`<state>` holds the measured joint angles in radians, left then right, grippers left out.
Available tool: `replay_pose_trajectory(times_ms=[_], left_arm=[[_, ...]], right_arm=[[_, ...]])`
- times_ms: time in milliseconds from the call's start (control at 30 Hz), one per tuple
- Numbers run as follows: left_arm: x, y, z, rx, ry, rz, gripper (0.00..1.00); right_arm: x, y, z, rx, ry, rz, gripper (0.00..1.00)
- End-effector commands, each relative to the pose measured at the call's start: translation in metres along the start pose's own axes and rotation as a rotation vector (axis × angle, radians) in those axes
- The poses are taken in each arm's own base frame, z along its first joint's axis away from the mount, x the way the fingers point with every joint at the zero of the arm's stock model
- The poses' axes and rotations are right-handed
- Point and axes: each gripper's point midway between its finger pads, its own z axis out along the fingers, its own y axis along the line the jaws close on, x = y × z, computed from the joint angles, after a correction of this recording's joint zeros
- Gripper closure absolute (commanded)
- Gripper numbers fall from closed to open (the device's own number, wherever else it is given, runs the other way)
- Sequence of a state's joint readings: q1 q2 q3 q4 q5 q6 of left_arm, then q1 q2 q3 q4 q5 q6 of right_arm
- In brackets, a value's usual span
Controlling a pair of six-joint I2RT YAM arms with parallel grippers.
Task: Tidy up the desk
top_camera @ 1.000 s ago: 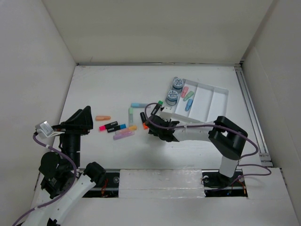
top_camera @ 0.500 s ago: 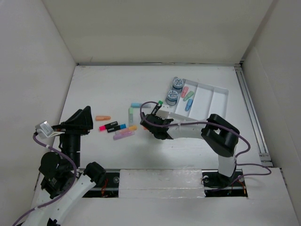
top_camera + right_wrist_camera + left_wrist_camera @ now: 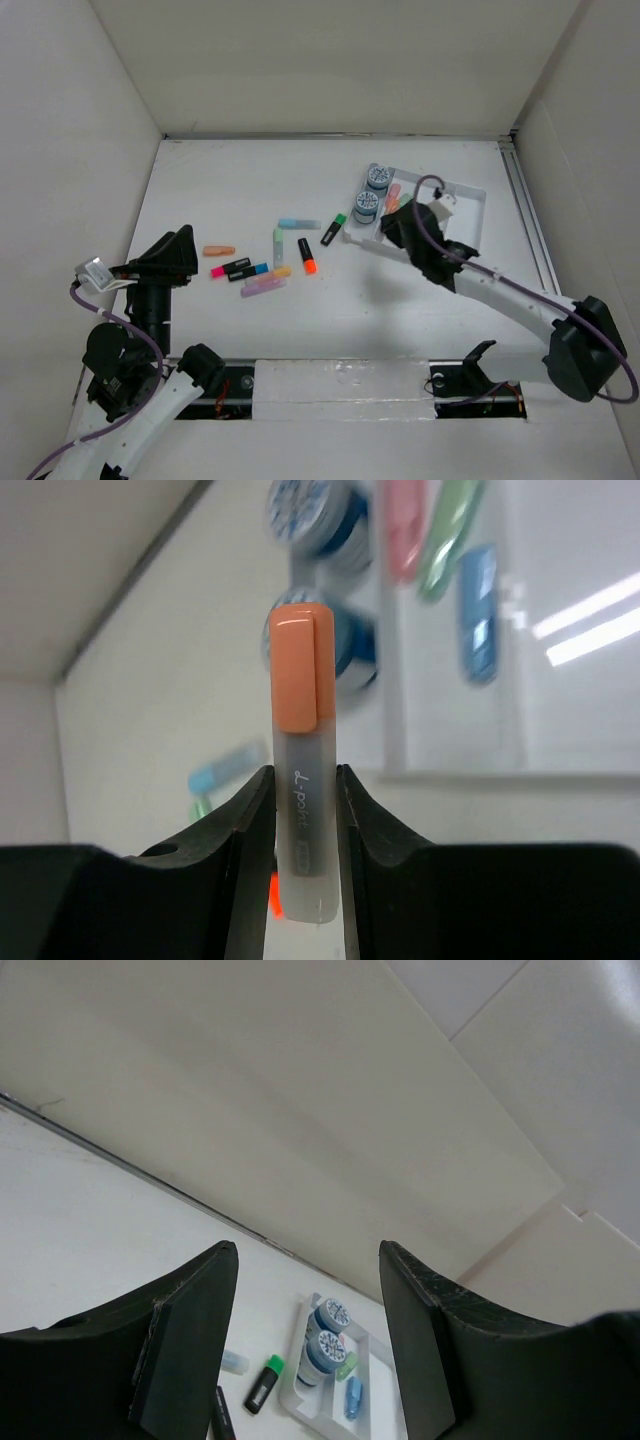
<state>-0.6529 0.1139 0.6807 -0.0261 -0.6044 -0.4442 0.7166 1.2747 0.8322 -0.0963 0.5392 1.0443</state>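
Note:
The desk (image 3: 230, 185) is a white tabletop with several highlighters lying in its middle: orange (image 3: 218, 250), pink-black (image 3: 230, 267), blue-black (image 3: 255, 271), purple (image 3: 263, 286), pale green (image 3: 278, 245), light blue (image 3: 298, 224), black-orange (image 3: 306, 255) and green-black (image 3: 334, 229). My right gripper (image 3: 303, 776) is shut on an orange-capped grey highlighter (image 3: 300, 680), held upright above the near-left edge of the white tray (image 3: 465, 215). My left gripper (image 3: 308, 1260) is open and empty, raised at the near left (image 3: 170, 255).
The tray's left compartment holds two blue-lidded round tubs (image 3: 377, 177) (image 3: 365, 203), and the next one holds pink, green and blue (image 3: 478, 610) highlighters. White walls surround the desk. A metal rail (image 3: 530, 230) runs along the right side.
My right arm has lifted from the group of highlighters in the middle and swung right and farther back to the tray, carrying the orange-capped highlighter. The left arm has not moved.

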Motion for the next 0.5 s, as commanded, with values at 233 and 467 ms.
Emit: replay_pose_trajectory(times_ms=[233,467], left_arm=[[-0.007,-0.007,0.002,0.025,-0.025,-0.010,0.45],[-0.006,-0.007,0.002,0.024,-0.024,-0.009,0.45]], right_arm=[[-0.081,-0.093,0.051,0.140,-0.040,0.207,0.82],[-0.108,-0.105,0.058,0.175,-0.087,0.251,0.51]])
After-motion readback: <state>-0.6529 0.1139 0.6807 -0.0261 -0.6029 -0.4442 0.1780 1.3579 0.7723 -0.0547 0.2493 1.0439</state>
